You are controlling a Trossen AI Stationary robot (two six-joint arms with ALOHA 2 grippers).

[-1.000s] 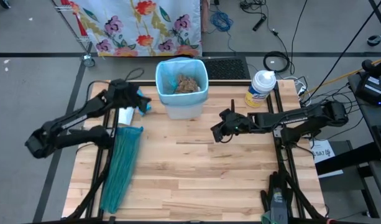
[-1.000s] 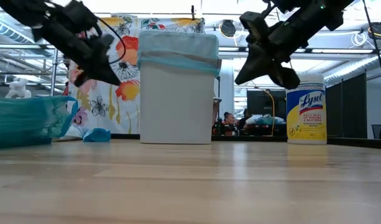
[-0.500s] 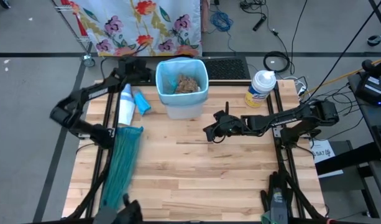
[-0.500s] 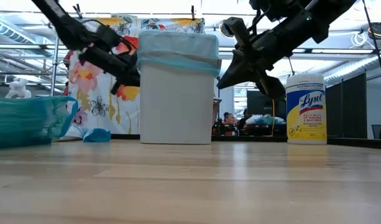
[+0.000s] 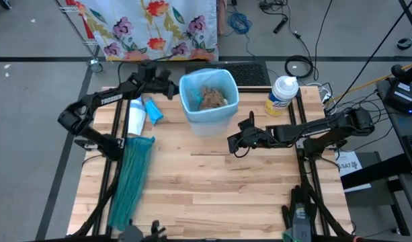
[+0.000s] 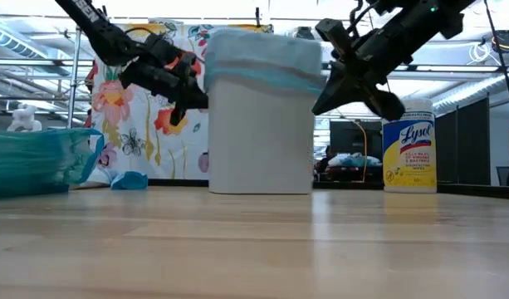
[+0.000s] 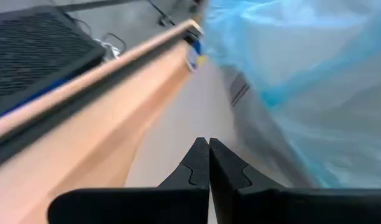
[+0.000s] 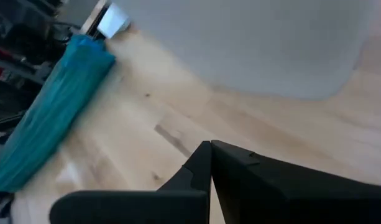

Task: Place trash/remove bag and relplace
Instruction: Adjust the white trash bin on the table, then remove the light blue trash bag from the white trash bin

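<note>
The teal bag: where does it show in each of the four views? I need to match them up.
High view: teal bag lies lengthwise along the table's left side, in front of the left arm.
Low view: teal bag at the far left edge, lying on the table.
Left wrist view: not in it.
Right wrist view: teal bag runs diagonally, left of the bin.
Shared landmark: the white bin.
</note>
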